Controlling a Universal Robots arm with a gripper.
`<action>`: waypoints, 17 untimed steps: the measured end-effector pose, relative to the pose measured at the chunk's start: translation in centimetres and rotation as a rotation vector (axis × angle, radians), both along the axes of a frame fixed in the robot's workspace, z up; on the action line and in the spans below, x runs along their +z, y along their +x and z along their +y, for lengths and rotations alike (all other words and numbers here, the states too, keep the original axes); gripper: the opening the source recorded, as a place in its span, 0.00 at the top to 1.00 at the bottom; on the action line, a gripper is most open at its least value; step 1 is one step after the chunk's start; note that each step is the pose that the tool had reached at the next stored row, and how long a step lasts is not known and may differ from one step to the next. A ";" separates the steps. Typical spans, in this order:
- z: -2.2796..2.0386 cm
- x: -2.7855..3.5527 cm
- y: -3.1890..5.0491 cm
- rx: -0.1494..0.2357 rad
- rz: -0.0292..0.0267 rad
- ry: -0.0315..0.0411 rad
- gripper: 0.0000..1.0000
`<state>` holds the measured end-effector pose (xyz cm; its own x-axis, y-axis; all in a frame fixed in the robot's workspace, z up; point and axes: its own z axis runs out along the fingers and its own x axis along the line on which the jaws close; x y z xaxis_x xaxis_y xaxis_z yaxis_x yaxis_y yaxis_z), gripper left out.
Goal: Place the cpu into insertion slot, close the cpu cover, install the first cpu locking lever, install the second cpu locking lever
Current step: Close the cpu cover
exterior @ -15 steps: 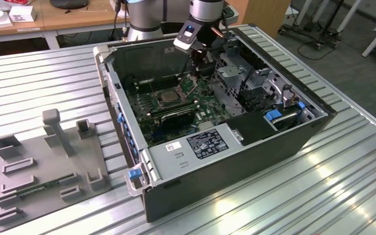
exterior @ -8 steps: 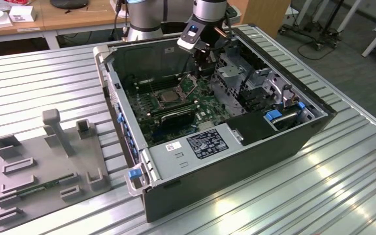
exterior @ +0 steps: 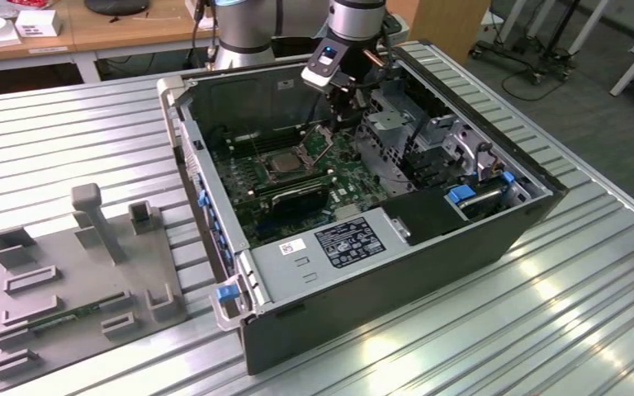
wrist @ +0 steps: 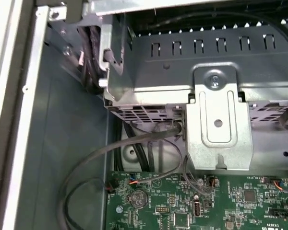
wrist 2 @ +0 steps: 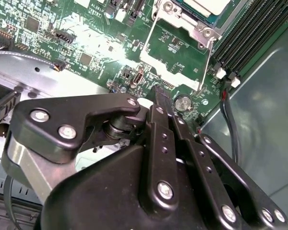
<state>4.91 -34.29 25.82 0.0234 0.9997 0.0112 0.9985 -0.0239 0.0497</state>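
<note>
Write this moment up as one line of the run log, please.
end effector inside computer case | over motherboard | near insertion slot, apart from it

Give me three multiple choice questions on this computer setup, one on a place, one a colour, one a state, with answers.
1. Beside the computer case, the grey tray lies at: A the exterior view's left; B the exterior view's right; C behind it.
2. The motherboard is: A red; B green; C white.
3. The case's top side is: A taped; B shut; C open.
Answers: A, it sits on the table there; B, the board shows green; C, the inside is in plain sight.
</note>
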 end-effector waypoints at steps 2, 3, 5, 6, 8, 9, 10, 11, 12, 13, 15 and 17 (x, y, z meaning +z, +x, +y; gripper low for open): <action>0.00 -0.18 0.00 -0.002 0.0000 0.0000 0.89; 0.00 -0.24 0.00 -0.003 0.0000 0.0000 0.89; 0.00 -0.30 0.00 -0.004 0.0001 -0.0001 0.89; 0.00 -0.33 0.00 -0.004 0.0000 -0.0001 0.89; 0.00 -0.34 0.00 -0.004 0.0001 -0.0003 0.89; 0.00 -0.34 0.00 -0.004 0.0001 -0.0003 0.89; 0.00 -0.35 0.00 -0.004 0.0000 -0.0002 0.89; 0.00 -0.36 0.00 -0.004 0.0000 -0.0001 0.89; 0.00 -0.42 0.00 -0.004 -0.0001 0.0004 0.89; 0.00 -0.51 0.00 -0.005 -0.0001 0.0003 0.89; 0.00 -0.72 0.00 -0.004 0.0001 0.0000 0.89; 0.00 -0.87 0.00 -0.004 0.0000 0.0000 0.89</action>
